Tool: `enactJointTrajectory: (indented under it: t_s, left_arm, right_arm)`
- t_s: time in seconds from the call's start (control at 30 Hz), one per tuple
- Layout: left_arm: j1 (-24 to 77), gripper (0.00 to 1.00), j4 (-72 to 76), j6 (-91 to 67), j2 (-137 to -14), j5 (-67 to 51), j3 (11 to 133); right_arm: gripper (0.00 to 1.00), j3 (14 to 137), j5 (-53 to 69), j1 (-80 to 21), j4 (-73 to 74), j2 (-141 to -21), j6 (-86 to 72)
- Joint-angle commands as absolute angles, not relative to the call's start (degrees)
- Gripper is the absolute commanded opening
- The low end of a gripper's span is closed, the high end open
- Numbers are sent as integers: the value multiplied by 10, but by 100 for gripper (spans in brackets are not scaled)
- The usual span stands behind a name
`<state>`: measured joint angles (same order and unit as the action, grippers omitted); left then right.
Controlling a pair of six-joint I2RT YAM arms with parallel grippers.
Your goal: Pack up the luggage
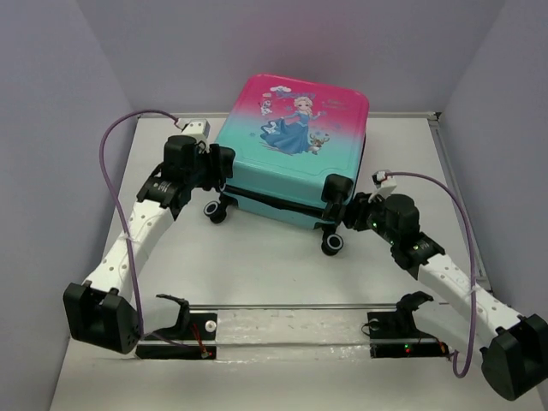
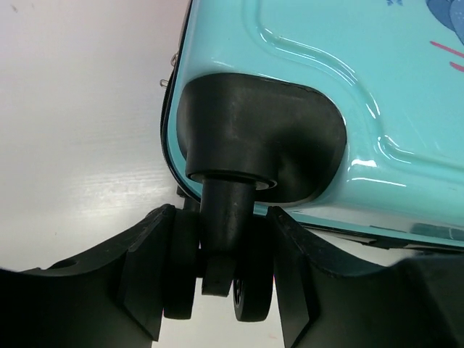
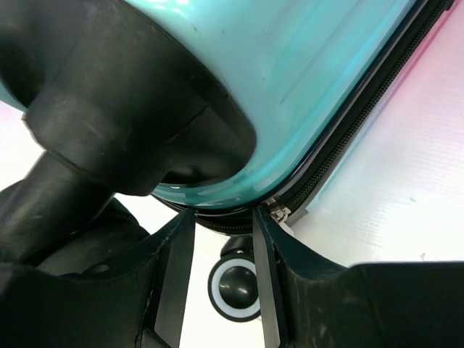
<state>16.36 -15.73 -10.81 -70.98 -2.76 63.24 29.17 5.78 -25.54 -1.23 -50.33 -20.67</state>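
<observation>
The luggage (image 1: 295, 145) lies flat and closed on the white table (image 1: 257, 274), its princess picture facing up and its wheels toward me. At the near left corner, my left gripper (image 1: 223, 175) is shut on a black twin caster wheel (image 2: 254, 290), one finger against each side of the pair (image 2: 220, 246). My right gripper (image 1: 351, 214) is at the near right corner. Its jaws (image 3: 222, 232) stand apart, with the tips at the zipper seam (image 3: 362, 123) under the teal shell (image 3: 290, 72). A white-rimmed wheel (image 3: 233, 290) shows through the gap.
A clear rail (image 1: 291, 321) on two black stands runs across the near edge between the arm bases. Purple walls close in the table at the back and on both sides. Purple cables (image 1: 111, 171) loop off each arm.
</observation>
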Motion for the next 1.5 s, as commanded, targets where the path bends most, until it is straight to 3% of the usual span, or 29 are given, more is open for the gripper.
enactJointTrajectory:
  t_s: [0.0,0.03,0.07,0.13,0.17,0.27,0.33,0.43,0.57,0.63,0.77,1.07,1.17,1.2,1.23,1.37,1.47]
  left_arm:
    - [163,27,-112,-140,-641,-6,685]
    - [163,51,-115,-144,-637,21,685]
    - [163,64,-118,-144,-627,32,686]
    - [163,88,-117,-147,-614,76,705]
    - [163,91,-115,-148,-602,86,715]
    - [165,94,-112,-163,-589,67,772]
    - [182,90,-112,-171,-584,51,801]
    - [267,83,-114,-186,-577,49,788]
    - [412,81,-94,-223,-616,23,720]
    - [495,83,-82,-236,-639,33,686]
    - [554,90,-32,-267,-698,18,658]
    - [569,99,-7,-265,-821,-32,698]
    - [572,99,-4,-265,-857,-55,725]
    - [572,99,-4,-265,-864,-56,725]
    - [573,99,-4,-265,-875,-61,733]
    - [573,99,18,-268,-890,-70,736]
    - [573,98,13,-265,-901,-73,737]
  right_arm:
    - [44,265,112,-247,-131,-483,-213]
    - [44,245,110,-247,-134,-471,-222]
    - [44,236,107,-247,-144,-462,-228]
    - [44,207,103,-247,-148,-427,-237]
    - [44,200,104,-247,-149,-416,-240]
    - [44,177,87,-247,-141,-386,-246]
    - [43,159,62,-247,-141,-384,-257]
    - [39,149,32,-247,-144,-397,-271]
    - [42,160,4,-247,-141,-426,-247]
    - [42,163,-16,-241,-150,-442,-234]
    - [50,163,10,-235,-195,-475,-200]
    - [59,148,104,-169,-325,-570,-171]
    - [44,156,156,-157,-363,-612,-164]
    - [44,157,164,-157,-373,-613,-163]
    - [35,156,184,-157,-394,-628,-163]
    - [26,157,207,-157,-411,-643,-166]
    - [27,156,210,-157,-413,-640,-164]
